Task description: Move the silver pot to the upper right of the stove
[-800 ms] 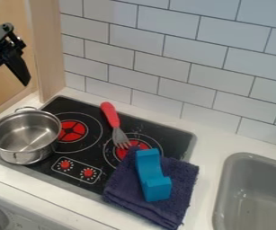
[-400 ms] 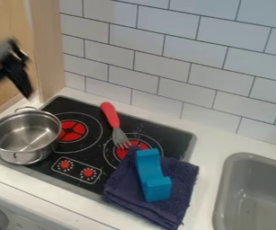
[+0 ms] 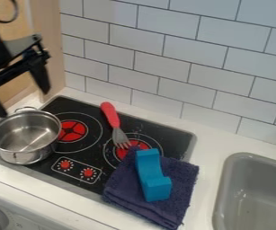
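My gripper [image 3: 24,102] hangs at the left side of the view, above the silver pot. Its two fingers are spread wide, with nothing between them. The silver pot [image 3: 24,136] stands upright on the left end of the black stove [image 3: 171,137], partly beside the upper left burner, and looks empty inside. One of its handles faces the wall side.
A fork with a red handle [image 3: 110,114] lies across the stove's middle, tines on the right burner. A folded dark blue towel [image 3: 183,177] with a blue block [image 3: 153,176] on it covers the stove's right front. A grey sink [image 3: 254,197] is at right; tiled wall behind.
The gripper has come farther into view from the left, moving rightward and slightly down, and both fingers now show. Pot, fork, towel and block have not moved.
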Tool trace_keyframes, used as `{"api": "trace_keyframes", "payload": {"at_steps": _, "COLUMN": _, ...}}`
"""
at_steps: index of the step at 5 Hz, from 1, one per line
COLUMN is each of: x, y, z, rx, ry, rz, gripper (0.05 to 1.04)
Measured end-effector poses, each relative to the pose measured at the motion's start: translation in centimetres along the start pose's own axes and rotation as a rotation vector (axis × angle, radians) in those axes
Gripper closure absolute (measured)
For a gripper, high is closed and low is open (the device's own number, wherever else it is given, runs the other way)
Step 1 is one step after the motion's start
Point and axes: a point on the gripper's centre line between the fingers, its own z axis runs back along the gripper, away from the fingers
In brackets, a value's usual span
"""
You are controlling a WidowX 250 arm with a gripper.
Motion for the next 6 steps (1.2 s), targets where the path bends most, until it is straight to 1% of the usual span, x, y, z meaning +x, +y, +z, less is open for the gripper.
{"api": "trace_keyframes", "payload": {"at_steps": 1, "x": 1.3, "y": -1.6, "z": -0.7, "rx": 0.040, "ry": 0.042, "rz": -0.076, "gripper": 0.085}}
{"api": "trace_keyframes", "payload": {"at_steps": 2, "x": 2.1, "y": -2.9, "z": -1.8, "rx": 0.089, "ry": 0.056, "rz": -0.142, "gripper": 0.085}}
{"api": "trace_keyframes", "payload": {"at_steps": 3, "x": 2.2, "y": -3.7, "z": -3.4, "rx": 0.137, "ry": 0.079, "rz": -0.198, "gripper": 0.085}}
{"api": "trace_keyframes", "payload": {"at_steps": 4, "x": 2.1, "y": -3.4, "z": -4.8, "rx": 0.166, "ry": 0.108, "rz": -0.210, "gripper": 0.085}}
{"api": "trace_keyframes", "payload": {"at_steps": 6, "x": 2.1, "y": -2.6, "z": -6.8, "rx": 0.211, "ry": 0.134, "rz": -0.210, "gripper": 0.085}}
